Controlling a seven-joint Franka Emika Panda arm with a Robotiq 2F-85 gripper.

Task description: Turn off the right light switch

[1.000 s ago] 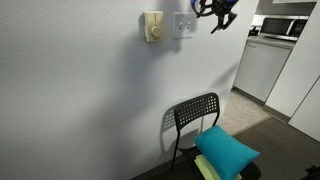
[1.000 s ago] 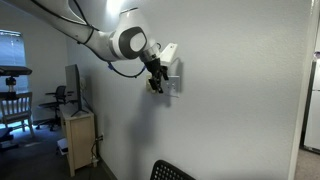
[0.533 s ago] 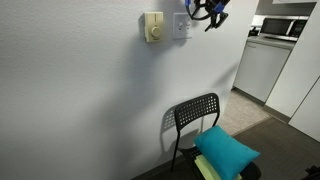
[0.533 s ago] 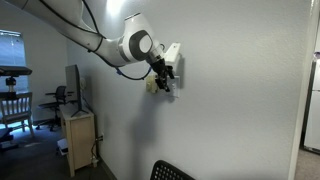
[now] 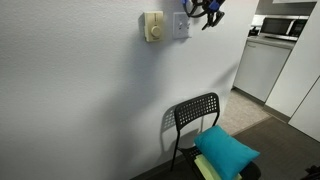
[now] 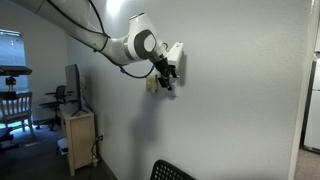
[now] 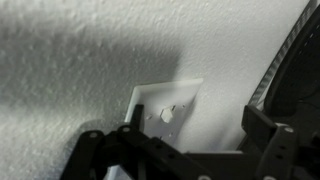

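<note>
On the wall, the cream knob plate (image 5: 152,27) sits furthest left, and just beside it is the right light switch (image 5: 181,24), high above the chair (image 5: 195,115). The gripper (image 5: 203,13) crowds the switch's right edge, jaws spread, probably so that one finger can flick a toggle.

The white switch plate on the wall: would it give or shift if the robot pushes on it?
The white switch plate sits flat against the wall, so it probably stays rigid. Only its small toggle seems likely to move, probably with a light push.
</note>
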